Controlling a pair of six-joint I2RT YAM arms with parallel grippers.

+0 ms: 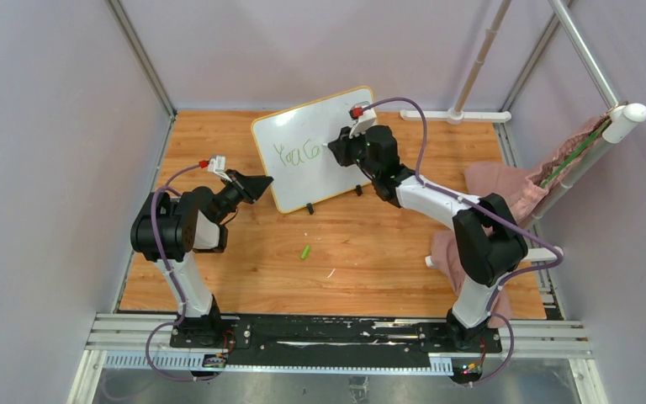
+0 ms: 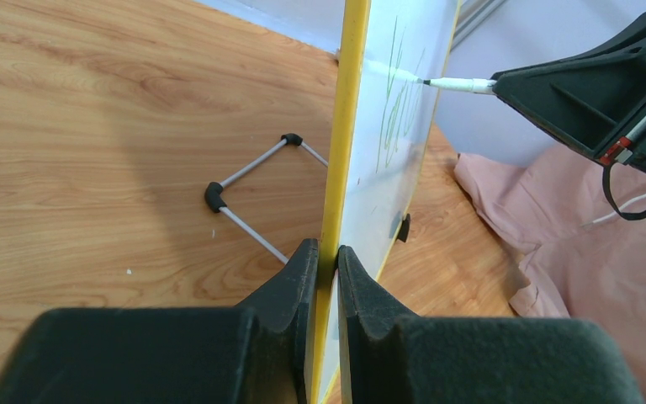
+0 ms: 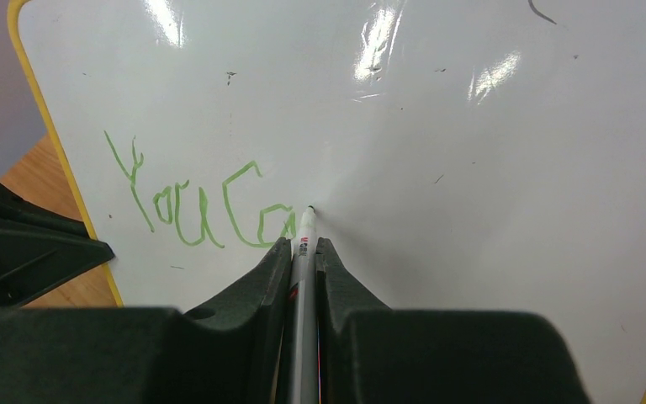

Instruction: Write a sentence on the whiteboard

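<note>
The whiteboard (image 1: 324, 139) stands tilted on the wooden table, white with a yellow rim (image 2: 342, 143). Green writing (image 1: 296, 153) on it reads "You Ca" (image 3: 202, 206). My left gripper (image 1: 262, 187) is shut on the board's left edge (image 2: 326, 261). My right gripper (image 1: 334, 145) is shut on a white marker (image 3: 304, 244), whose tip touches the board just right of the last letter. The marker (image 2: 458, 84) and the writing (image 2: 391, 118) also show in the left wrist view.
A green marker cap (image 1: 305, 252) lies on the table in front of the board. A pink cloth (image 1: 505, 189) lies at the right, by a white pole rack (image 1: 589, 143). The board's wire stand (image 2: 248, 198) shows behind it. Grey walls enclose the table.
</note>
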